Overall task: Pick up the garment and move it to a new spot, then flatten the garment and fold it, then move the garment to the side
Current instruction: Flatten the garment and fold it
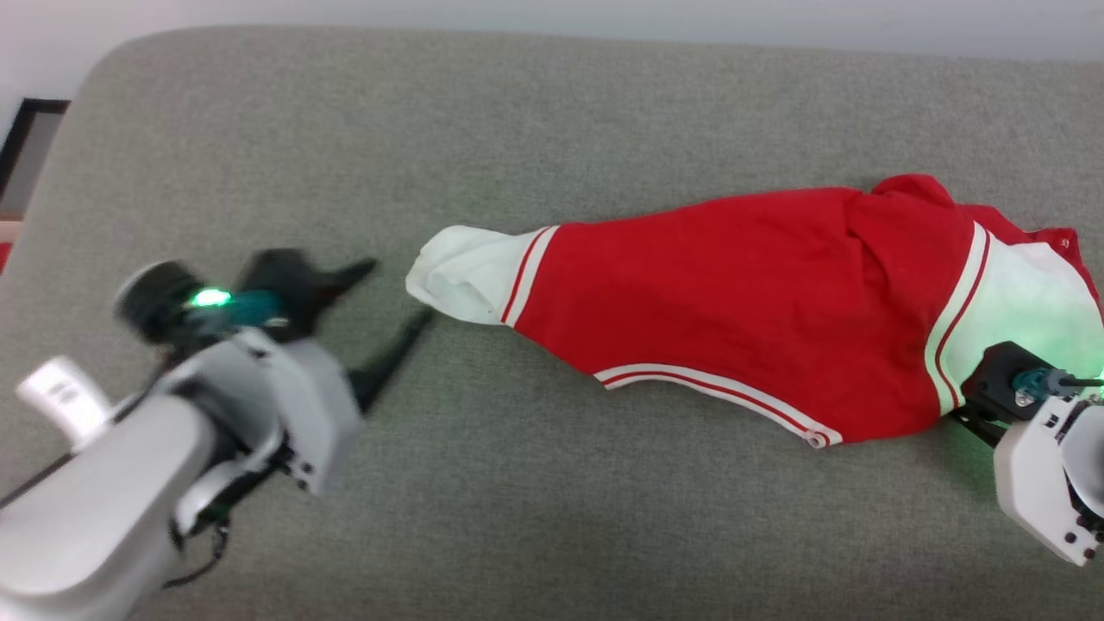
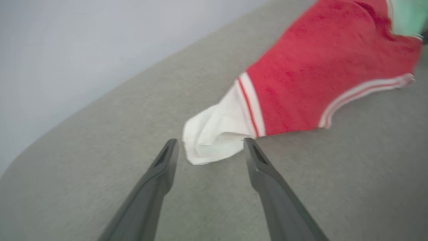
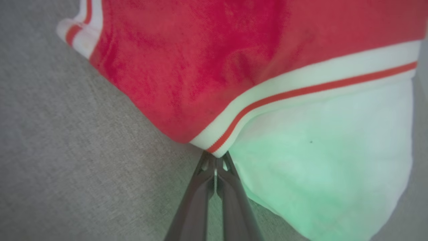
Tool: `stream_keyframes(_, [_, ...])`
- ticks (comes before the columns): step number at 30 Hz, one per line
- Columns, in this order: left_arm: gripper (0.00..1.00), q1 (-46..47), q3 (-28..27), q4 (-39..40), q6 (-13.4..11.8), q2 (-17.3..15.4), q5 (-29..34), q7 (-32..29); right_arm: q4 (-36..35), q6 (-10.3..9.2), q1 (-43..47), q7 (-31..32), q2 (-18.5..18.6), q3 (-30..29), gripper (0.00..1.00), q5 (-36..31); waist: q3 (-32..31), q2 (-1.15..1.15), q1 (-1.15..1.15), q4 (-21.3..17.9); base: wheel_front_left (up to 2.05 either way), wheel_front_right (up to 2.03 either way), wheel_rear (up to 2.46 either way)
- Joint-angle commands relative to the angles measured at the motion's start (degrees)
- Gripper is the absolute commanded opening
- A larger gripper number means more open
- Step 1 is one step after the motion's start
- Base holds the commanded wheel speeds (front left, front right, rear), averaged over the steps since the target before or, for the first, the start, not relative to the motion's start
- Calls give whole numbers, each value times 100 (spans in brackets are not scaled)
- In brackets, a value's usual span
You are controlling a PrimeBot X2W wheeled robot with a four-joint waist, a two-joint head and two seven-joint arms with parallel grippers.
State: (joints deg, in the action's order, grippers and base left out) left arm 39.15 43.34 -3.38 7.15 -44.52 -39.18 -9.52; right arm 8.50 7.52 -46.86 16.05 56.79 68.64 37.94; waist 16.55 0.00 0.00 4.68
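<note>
Garment [image 1: 707,302] — red jersey with white sleeves, lying rumpled and drawn out lengthwise on grey cushion [image 1: 517,121]. Left tool [image 2: 210,142] — fingers spread wide, empty, tips just short of the garment's left white sleeve. Right tool [image 3: 215,157] — fingers pressed together, pinching the garment's striped seam at its right sleeve.

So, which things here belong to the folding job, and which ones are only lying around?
Belong to the job: garment, lying stretched out; right gripper, shut on its striped sleeve seam; left gripper, open, before the other white sleeve.
Just there: grey cushion underneath; dark frame at the far left; pale wall.
</note>
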Motion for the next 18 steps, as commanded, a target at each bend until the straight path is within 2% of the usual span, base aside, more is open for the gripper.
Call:
stream_keyframes(1, [100, 347, 499, 151, 39, -1, -287, -288, 2, -6, -113, -32, -78, 43, 0, 27, 79, 0, 0, -64, 0, 0, 0])
stream_keyframes(5, [100, 1380, 1767, 133, 26, -183, -879, -867, -12, -6, -250, -72, -155, 126, 0, 48, 234, 0, 0, -134, 0, 0, 0])
stream_keyframes(6, [100, 1380, 1767, 133, 26, -183, -879, -867, -12, -6, -250, -72, -155, 126, 0, 48, 234, 0, 0, -134, 0, 0, 0])
stream_keyframes(10, [100, 2190, 2669, -271, 28, -149, -1153, -819, -70, -6, -374, -86, -175, 178, 0, 40, 423, 0, 0, -218, 0, 0, 0])
stream_keyframes(13, [100, 2504, 2934, -645, 29, -21, -1274, -670, -121, -6, -451, -77, -165, 208, 0, 41, 556, 0, 0, -268, 0, 0, 0])
stream_keyframes(18, [100, 2518, 3008, -1102, 29, 215, -1184, -732, -177, -6, -582, -87, -169, 237, 0, 32, 733, 0, 0, -342, 0, 0, 0])
